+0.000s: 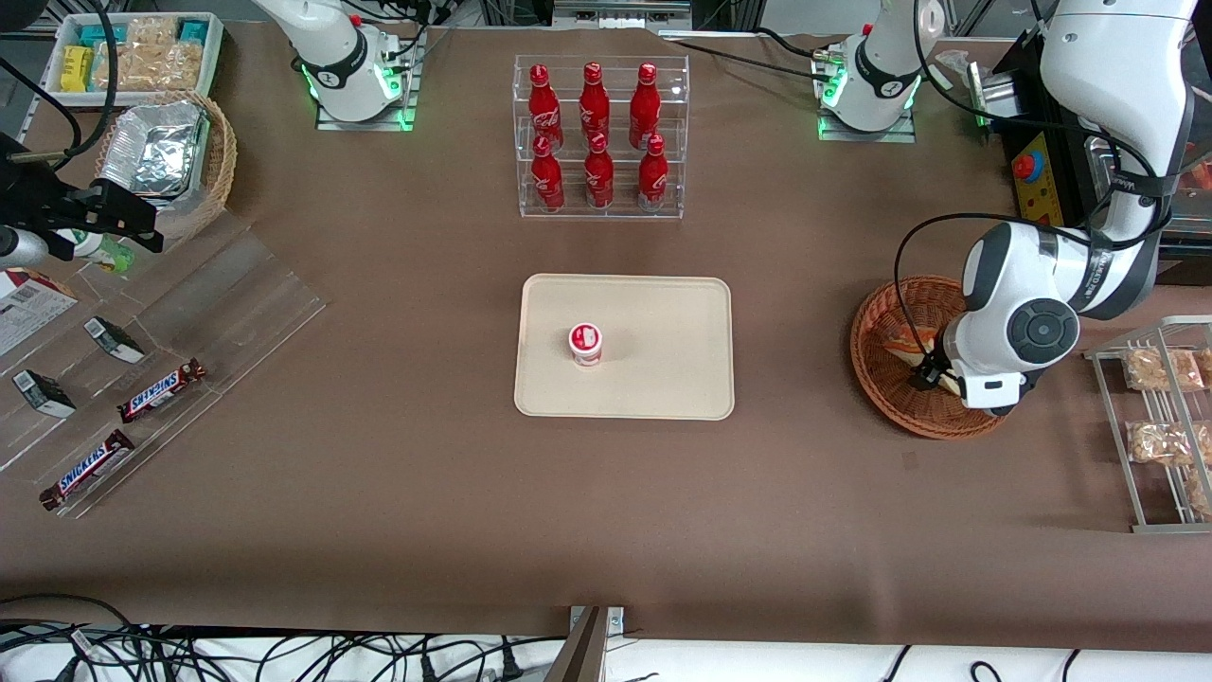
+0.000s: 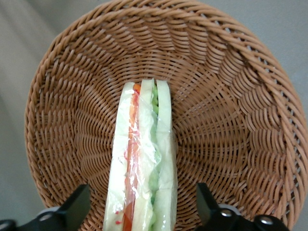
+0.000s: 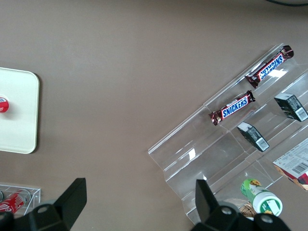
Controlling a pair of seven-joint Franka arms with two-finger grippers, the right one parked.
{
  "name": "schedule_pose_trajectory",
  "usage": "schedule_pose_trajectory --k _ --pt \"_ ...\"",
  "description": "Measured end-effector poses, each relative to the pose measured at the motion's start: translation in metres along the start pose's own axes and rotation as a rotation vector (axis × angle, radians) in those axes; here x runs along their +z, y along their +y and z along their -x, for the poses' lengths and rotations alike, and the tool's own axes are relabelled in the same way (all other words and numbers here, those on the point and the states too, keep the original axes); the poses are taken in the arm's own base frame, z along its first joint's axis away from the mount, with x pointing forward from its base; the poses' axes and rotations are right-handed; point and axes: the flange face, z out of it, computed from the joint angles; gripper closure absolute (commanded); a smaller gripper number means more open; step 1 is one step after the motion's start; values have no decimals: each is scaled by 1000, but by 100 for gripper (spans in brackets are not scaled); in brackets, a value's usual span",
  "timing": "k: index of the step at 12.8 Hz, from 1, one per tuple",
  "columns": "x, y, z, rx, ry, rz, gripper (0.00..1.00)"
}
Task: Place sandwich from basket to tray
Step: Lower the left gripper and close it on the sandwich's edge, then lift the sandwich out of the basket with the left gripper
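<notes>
The wrapped sandwich (image 2: 142, 163) stands on edge in the reddish-brown wicker basket (image 2: 226, 120), showing pale bread with red, orange and green layers. My gripper (image 2: 143, 207) is above the basket, open, with one finger on each side of the sandwich and a gap between each finger and the wrap. In the front view the arm's wrist covers the right part of the basket (image 1: 885, 365); only a corner of the sandwich (image 1: 907, 343) shows beside my gripper (image 1: 933, 377). The cream tray (image 1: 663, 369) lies at the table's middle, apart from the basket.
A small red-and-white cup (image 1: 585, 343) stands on the tray. A clear rack of red bottles (image 1: 598, 137) stands farther from the camera than the tray. A wire rack with bagged snacks (image 1: 1160, 431) lies beside the basket at the working arm's end. Clear trays with candy bars (image 1: 161, 390) lie toward the parked arm's end.
</notes>
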Motion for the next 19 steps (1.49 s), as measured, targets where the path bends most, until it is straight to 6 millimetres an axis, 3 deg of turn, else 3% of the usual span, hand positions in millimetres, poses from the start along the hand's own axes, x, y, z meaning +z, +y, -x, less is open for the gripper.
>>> schedule_pose_trajectory --k 1,5,8,10,13,16,19 --pt "1 0 1 -7 -1 -2 65" --pt "0 1 2 -11 0 0 66" --pt "-12 5 14 49 3 -10 66" --pt "-34 5 21 158 -6 -52 66" --pt "-96 0 31 372 -14 -117 66" --pt "-157 15 72 499 -1 -108 65" --pt "-187 43 145 638 23 -72 65"
